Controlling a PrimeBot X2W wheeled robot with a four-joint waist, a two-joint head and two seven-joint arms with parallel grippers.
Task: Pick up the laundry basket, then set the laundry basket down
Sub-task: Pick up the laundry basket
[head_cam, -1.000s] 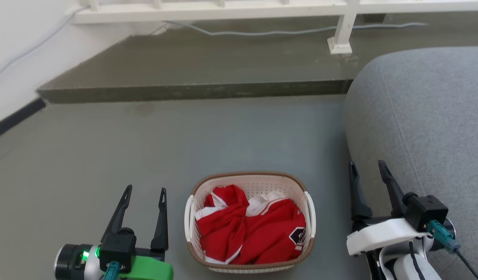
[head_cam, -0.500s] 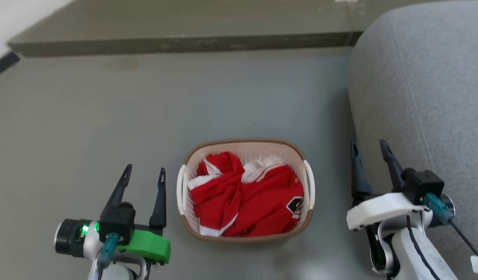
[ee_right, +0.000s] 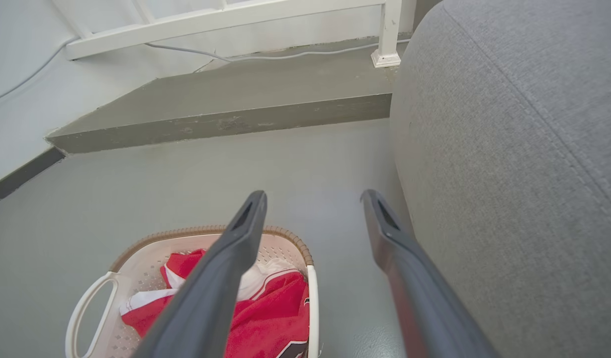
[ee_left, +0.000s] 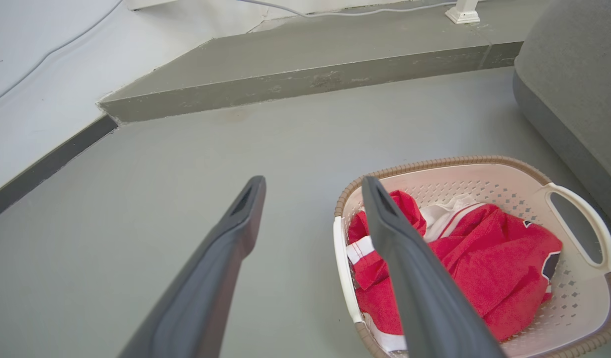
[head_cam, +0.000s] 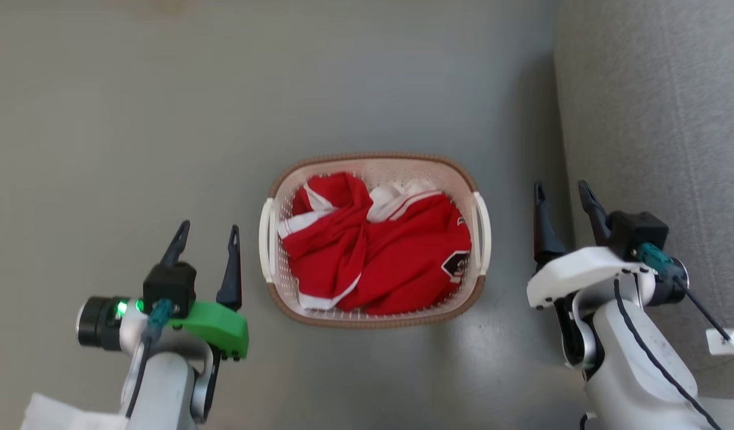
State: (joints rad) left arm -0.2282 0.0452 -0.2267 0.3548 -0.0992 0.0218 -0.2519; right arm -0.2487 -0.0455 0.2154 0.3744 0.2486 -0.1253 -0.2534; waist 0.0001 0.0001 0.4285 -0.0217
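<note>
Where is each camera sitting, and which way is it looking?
Head view: on the head, facing down at the laundry basket on the floor; left end effector and right end effector show beside it, open.
Left wrist view: on the left wrist, facing along its fingers toward the step; basket at right.
Right wrist view: on the right wrist, facing along its fingers; basket lower left, grey sofa right.
All three share the basket and its red clothes.
</note>
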